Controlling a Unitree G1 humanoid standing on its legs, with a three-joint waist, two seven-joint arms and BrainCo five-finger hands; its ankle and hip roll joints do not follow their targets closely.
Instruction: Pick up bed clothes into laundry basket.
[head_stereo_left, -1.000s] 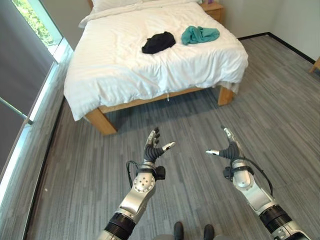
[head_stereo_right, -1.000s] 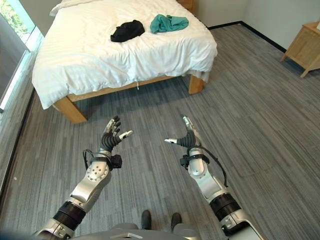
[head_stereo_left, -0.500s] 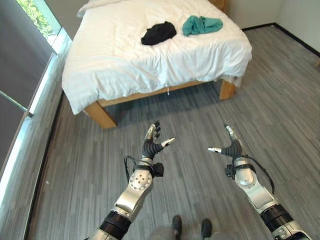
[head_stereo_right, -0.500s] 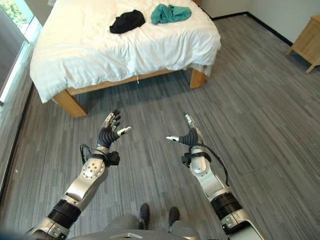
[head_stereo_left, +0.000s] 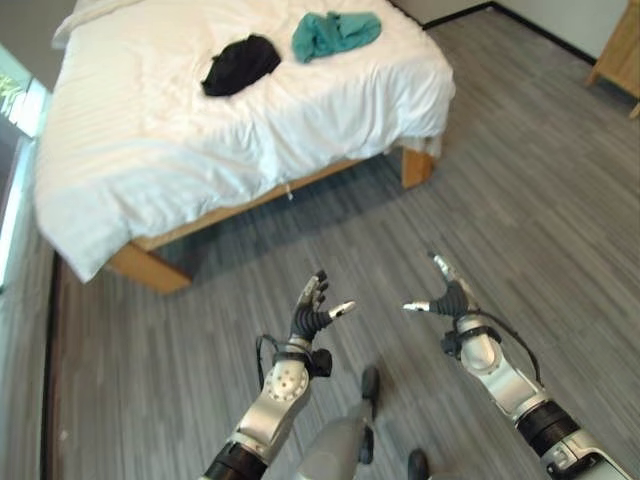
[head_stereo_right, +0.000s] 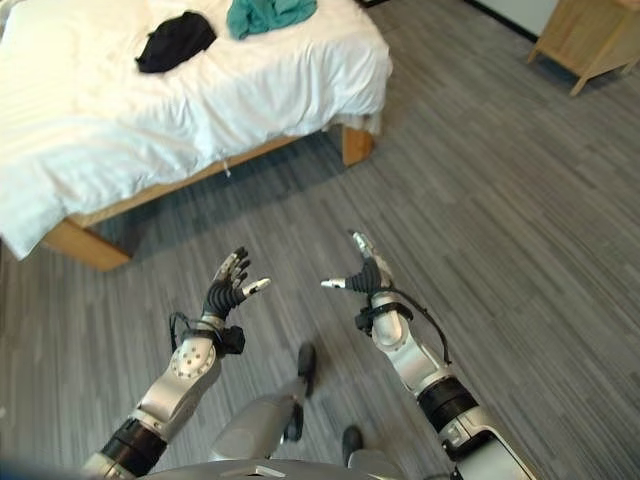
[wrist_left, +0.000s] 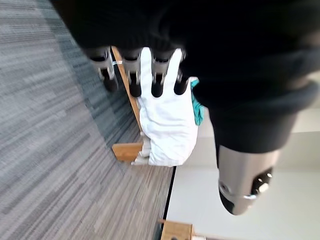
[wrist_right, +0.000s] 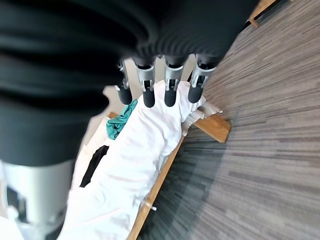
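Place: a bedroom is showing here.
Bed (head_stereo_left: 200, 140): a wooden frame is carrying white bedding at the far left.
Clothes: a black garment (head_stereo_left: 240, 64) and a teal garment (head_stereo_left: 335, 32) are lying on it.
Floor (head_stereo_left: 520, 180): grey planks are running across the room.
Nightstand (head_stereo_right: 585, 35): it is standing far right.

bare grey floor (head_stereo_left: 520, 170) lies open between both raised hands and the bed (head_stereo_left: 150, 150), with nothing standing on it along the way. the left robot hand (head_stereo_left: 312, 312) and right robot hand (head_stereo_left: 447, 300) hang apart over that floor with fingers spread, touching nothing. a wooden cabinet (head_stereo_right: 580, 40) stands off to the right, well apart from the bed's corner leg (head_stereo_left: 417, 165).
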